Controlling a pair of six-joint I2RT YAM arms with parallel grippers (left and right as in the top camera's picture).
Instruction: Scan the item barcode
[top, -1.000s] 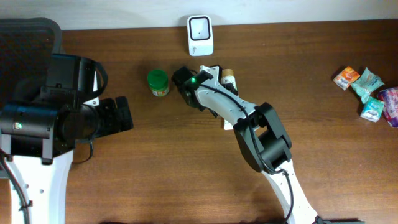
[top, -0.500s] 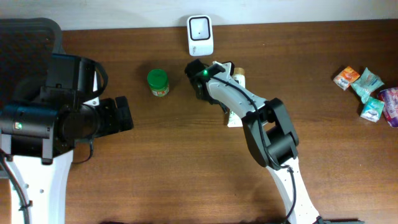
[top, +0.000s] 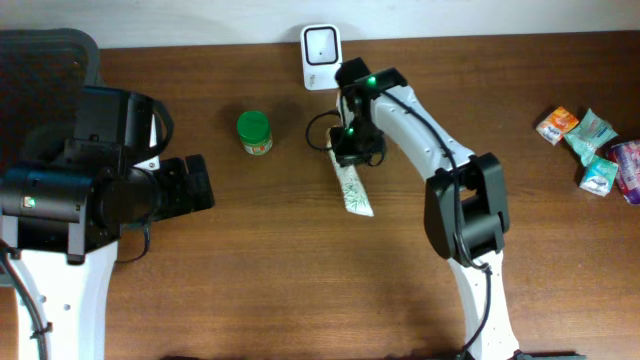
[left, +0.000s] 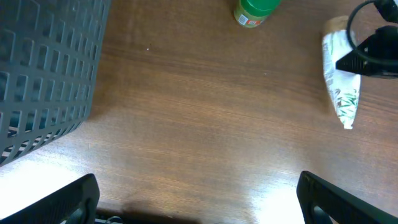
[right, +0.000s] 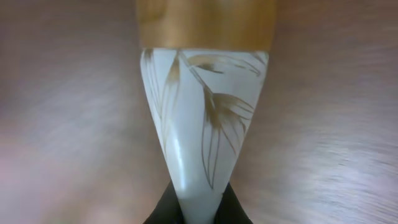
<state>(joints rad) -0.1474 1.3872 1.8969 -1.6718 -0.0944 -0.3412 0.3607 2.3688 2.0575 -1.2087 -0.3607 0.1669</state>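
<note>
Overhead: the right hand (top: 349, 150) pinched the white tube (top: 356, 192) on the table (top: 520, 240), near the scanner (top: 322, 44) and right of a green jar (top: 254, 131). Left wrist: the left hand (left: 199, 199) stood spread wide, well apart from the tube. Right wrist: 2 fingers (right: 236, 214) clamped the tube's tapered end.

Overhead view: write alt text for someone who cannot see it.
The right gripper is shut on a white tube near the scanner. A green jar stands beside it, snack packets lie at the far right, and the left gripper is open by a dark basket.
</note>
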